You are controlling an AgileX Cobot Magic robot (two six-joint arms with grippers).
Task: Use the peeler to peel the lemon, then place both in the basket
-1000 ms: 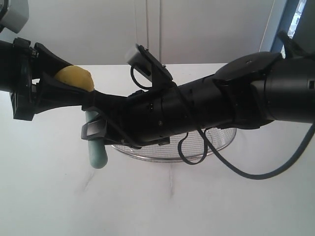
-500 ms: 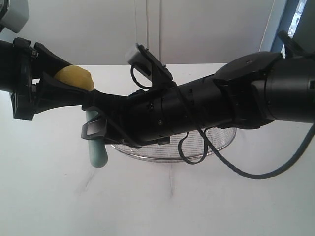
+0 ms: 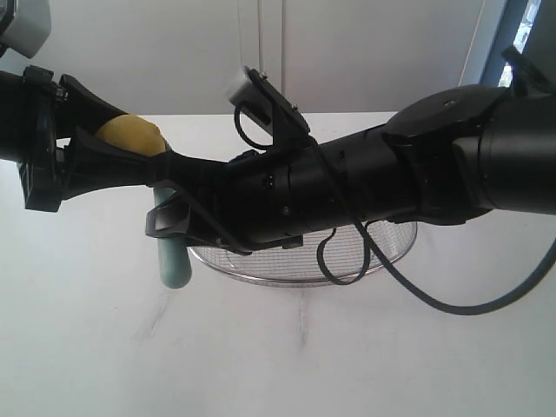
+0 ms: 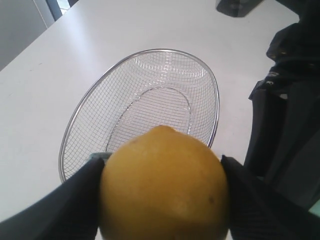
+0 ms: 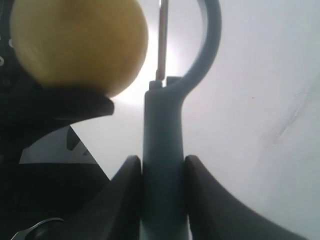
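My left gripper [image 3: 142, 141] is shut on the yellow lemon [image 3: 129, 133] and holds it above the table at the left. In the left wrist view the lemon [image 4: 165, 185] fills the space between both fingers, over the wire basket [image 4: 150, 51]. My right gripper [image 3: 169, 200] reaches across from the right and is shut on the teal handle of the peeler [image 3: 174, 261], which hangs upright just below the lemon. In the right wrist view the peeler [image 5: 162, 165] has its looped head and metal blade right beside the lemon [image 5: 80, 45].
The silver mesh basket [image 3: 287, 280] stands on the white table behind and under my right arm, which hides most of it. A black cable [image 3: 417, 295] loops down from that arm over the basket's right side.
My right arm has shifted slightly, lifting the peeler a little along the lemon. The left gripper and the lemon have stayed in place.
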